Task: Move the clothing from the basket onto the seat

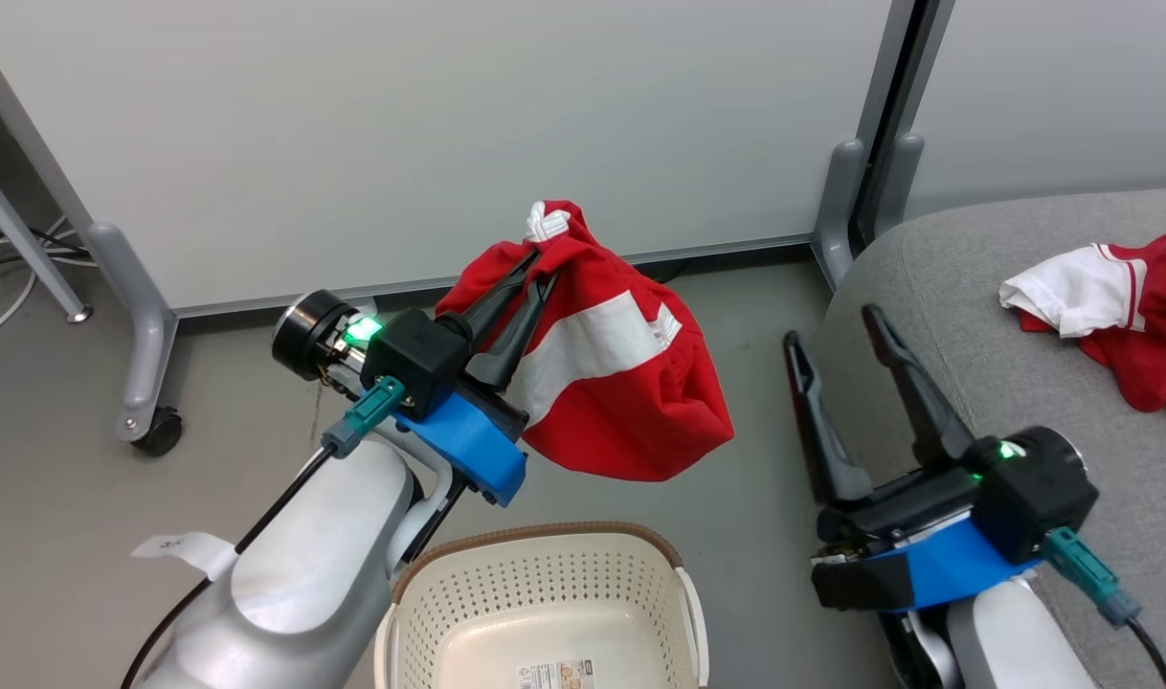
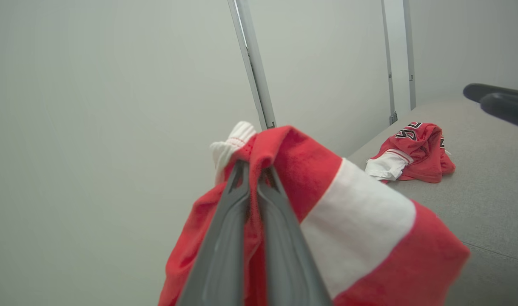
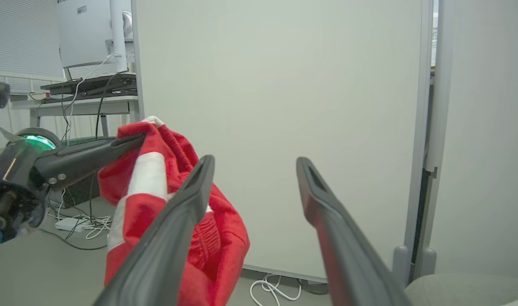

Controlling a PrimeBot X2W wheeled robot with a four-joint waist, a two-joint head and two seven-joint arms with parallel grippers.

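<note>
Left end effector (image 1: 543, 267) clamped on red garment (image 1: 640, 411) — long axis hanging down, right end effector (image 1: 832, 325) wide

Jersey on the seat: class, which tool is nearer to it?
Right. The right tool stands open at the seat edge, left of the jersey. The left tool, shut on another garment, is farther left, over the floor.

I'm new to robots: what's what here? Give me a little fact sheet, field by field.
left claw: shut on red fabric garment with white band, hanging above the floor
right claw: open, holding nothing
cream perforated plastic basket: no clothing in the visible part
grey upholstered seat: one red-and-white lettered garment lies on it
</note>
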